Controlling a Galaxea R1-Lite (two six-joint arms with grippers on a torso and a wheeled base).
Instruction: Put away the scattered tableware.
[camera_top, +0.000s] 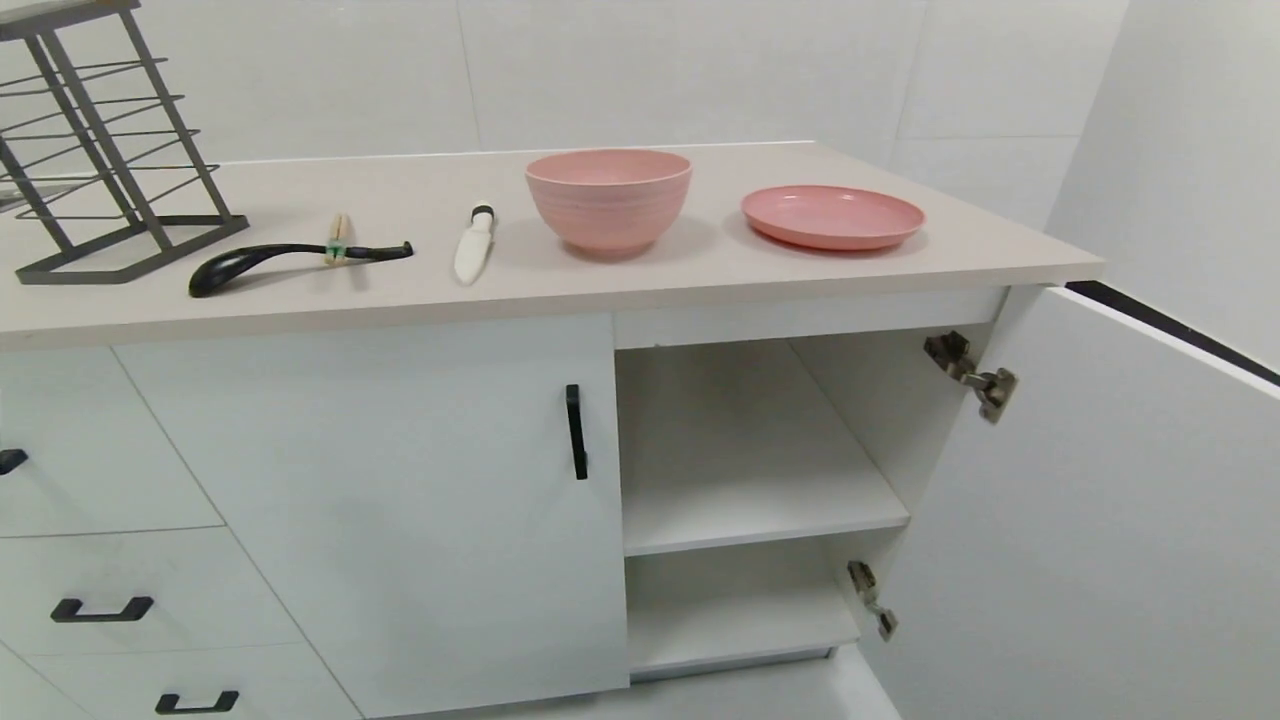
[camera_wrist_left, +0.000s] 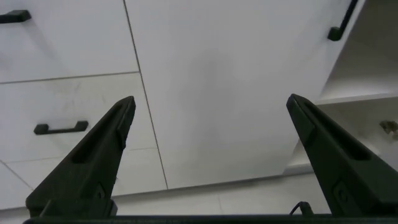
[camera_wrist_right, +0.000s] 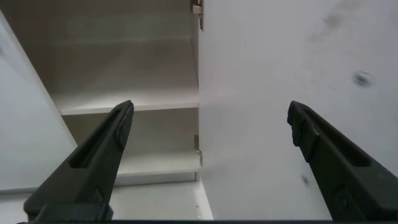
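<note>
Tableware all on counter (camera_top: 760, 268): black ladle (camera_top: 290, 258) left, white knife (camera_top: 474, 245), pink bowl (camera_top: 608, 198), pink plate (camera_top: 832, 215) right. Cabinet door (camera_top: 1100, 520) open, none on shelf (camera_top: 740, 490) yet. Left tool (camera_wrist_left: 209, 101) and right tool (camera_wrist_right: 209, 106) low before cabinet, both spread apart, holding nothing. Whole job left.

Both grippers hang with fingers spread wide and nothing between them. The left gripper (camera_wrist_left: 209, 99) points at a spot just left of the open cupboard compartment (camera_top: 745, 470), low down, apparently near its bottom shelf's level. The right gripper (camera_wrist_right: 209, 106) points straight into that compartment, towards its hinged side, dark fingers (camera_wrist_right: 93, 162) equally parted.
</note>
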